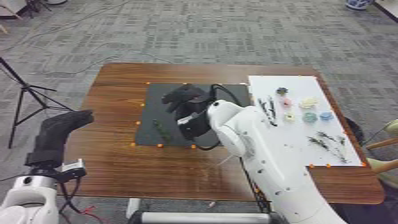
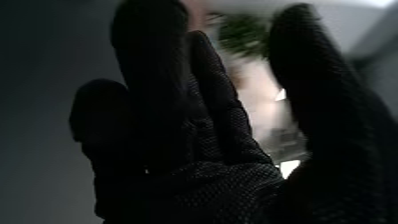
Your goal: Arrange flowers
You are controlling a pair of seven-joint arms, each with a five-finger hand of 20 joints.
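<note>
We are holding our right hand [image 1: 185, 96] over the dark mat [image 1: 153, 107], fingers straight, thumb apart | green sprig [image 1: 161, 129] lying near left on mat; flowers [image 1: 308, 102] lying right on white sheet [image 1: 284, 137] | we are holding our left hand [image 1: 60, 129] at left, fingers extended.

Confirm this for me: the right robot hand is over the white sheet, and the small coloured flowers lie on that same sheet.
Not quite: the head view shows the right robot hand over the dark mat. The small coloured flowers do lie on the white sheet.
</note>
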